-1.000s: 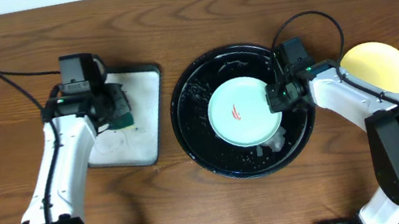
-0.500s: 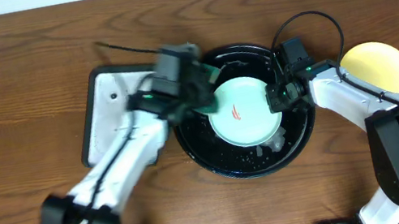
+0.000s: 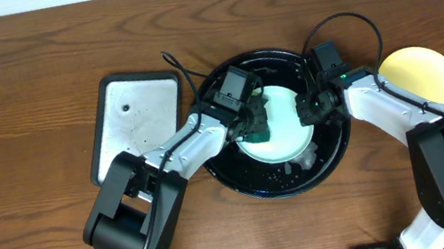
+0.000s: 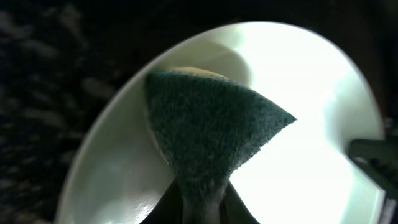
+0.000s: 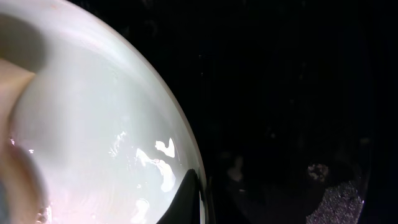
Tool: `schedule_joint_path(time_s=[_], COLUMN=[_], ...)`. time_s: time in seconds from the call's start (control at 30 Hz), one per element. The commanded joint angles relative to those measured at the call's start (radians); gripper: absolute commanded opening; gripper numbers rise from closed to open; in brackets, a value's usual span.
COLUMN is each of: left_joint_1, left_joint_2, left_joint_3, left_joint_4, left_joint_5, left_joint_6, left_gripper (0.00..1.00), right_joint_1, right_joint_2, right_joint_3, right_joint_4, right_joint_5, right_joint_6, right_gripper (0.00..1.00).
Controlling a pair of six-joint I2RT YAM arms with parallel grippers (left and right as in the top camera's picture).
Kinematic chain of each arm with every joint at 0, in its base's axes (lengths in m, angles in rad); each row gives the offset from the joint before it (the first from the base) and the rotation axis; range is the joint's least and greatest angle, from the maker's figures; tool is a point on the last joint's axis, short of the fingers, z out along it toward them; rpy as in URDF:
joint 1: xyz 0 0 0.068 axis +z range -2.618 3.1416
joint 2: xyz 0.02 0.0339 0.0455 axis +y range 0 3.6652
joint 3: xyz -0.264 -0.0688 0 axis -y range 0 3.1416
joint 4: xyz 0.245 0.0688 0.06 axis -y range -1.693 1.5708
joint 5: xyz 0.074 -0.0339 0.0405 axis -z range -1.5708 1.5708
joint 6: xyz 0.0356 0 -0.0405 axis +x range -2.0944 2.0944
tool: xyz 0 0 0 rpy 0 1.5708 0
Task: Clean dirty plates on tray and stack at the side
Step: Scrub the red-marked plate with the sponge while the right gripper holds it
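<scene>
A pale mint-green plate (image 3: 285, 128) lies in the round black tray (image 3: 226, 156). My left gripper (image 3: 254, 124) is shut on a dark green sponge (image 4: 208, 130) and presses it onto the plate's left half (image 4: 305, 87); the plate's centre is hidden under it. My right gripper (image 3: 307, 112) is shut on the plate's right rim (image 5: 194, 186), one finger inside and one outside. A yellow plate (image 3: 421, 76) rests on the wooden table at the right. A third plate is not in view.
A rectangular white-grey tray (image 3: 135, 121) with a dark rim lies left of the black tray. The black tray is wet and speckled (image 5: 336, 199). Bare brown tabletop (image 3: 8, 107) surrounds both trays.
My left arm swung from the rectangular tray over to the black tray and set the sponge on the mint plate, covering the red smear. The rectangular tray stayed in place. The right gripper stayed.
</scene>
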Motion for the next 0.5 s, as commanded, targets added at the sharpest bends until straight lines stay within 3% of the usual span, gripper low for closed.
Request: schedule_joint_path(time_s=[0.0, 0.27, 0.47], left_joint_1=[-0.006, -0.071, -0.132], left_joint_2=[0.019, 0.034, 0.09], left_joint_3=[-0.006, -0.006, -0.006], left_joint_4=[-0.048, 0.05, 0.135], left_joint_5=[-0.262, -0.253, -0.072], left_joint_6=[0.096, 0.106, -0.076], left_gripper=[0.08, 0.08, 0.08], right_joint_1=[0.01, 0.01, 0.01], right_joint_2=[0.027, 0.027, 0.027], right_joint_3=[-0.01, -0.01, -0.01], right_joint_4=[-0.018, -0.018, -0.019], right_joint_5=[0.034, 0.034, 0.033], right_joint_6=[0.008, 0.008, 0.008], right_gripper=[0.01, 0.01, 0.01])
